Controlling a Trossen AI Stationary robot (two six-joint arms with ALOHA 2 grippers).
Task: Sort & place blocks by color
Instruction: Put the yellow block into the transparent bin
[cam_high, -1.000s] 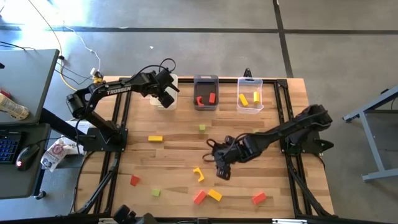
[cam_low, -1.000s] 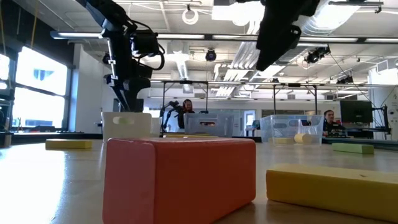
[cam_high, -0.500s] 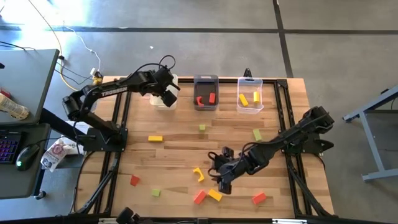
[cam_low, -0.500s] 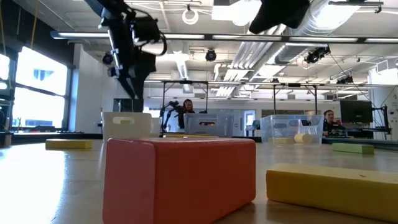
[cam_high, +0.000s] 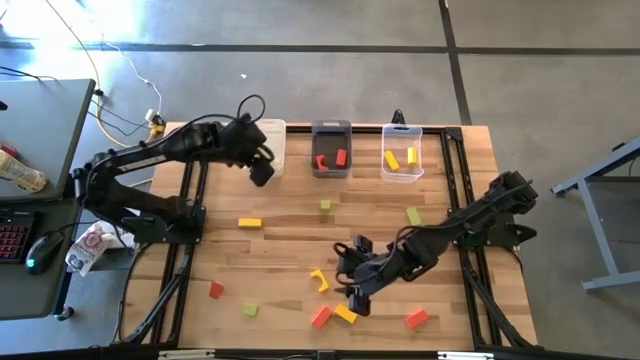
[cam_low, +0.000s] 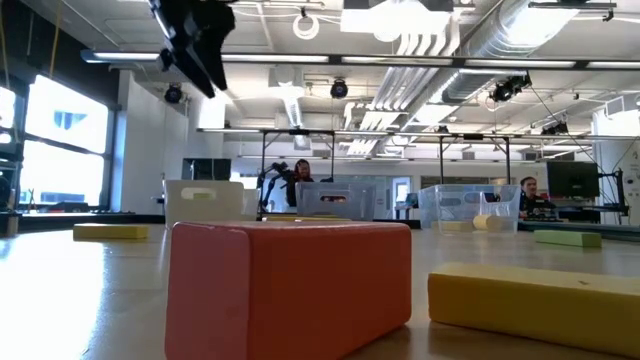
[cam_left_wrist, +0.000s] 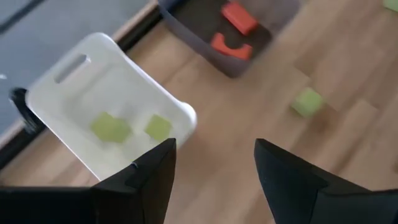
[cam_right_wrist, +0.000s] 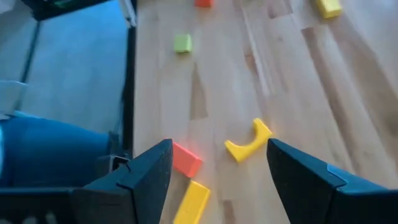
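My left gripper (cam_high: 262, 172) (cam_left_wrist: 214, 149) is open and empty, high above the table just in front of the white bin (cam_left_wrist: 93, 93), which holds two light green blocks (cam_left_wrist: 112, 127). My right gripper (cam_high: 358, 298) (cam_right_wrist: 217, 149) is open and empty, above the yellow angled piece (cam_right_wrist: 249, 143), a red block (cam_high: 320, 317) and a yellow bar (cam_high: 345, 314) near the table's near edge. The dark grey bin (cam_high: 331, 148) holds red blocks. The clear bin (cam_high: 402, 153) holds yellow ones.
Loose blocks lie on the table: a yellow bar (cam_high: 249, 222), green pieces (cam_high: 325, 205) (cam_high: 413, 215) (cam_high: 249, 310), red ones (cam_high: 216, 290) (cam_high: 416, 319). The three bins stand in a row at the far edge. People sit in the room behind the table (cam_low: 297, 175).
My left gripper has drawn back from over the white bin toward the near edge and has risen. My right gripper has gone toward the near edge, from the table's middle to above the red and yellow blocks. No block has moved.
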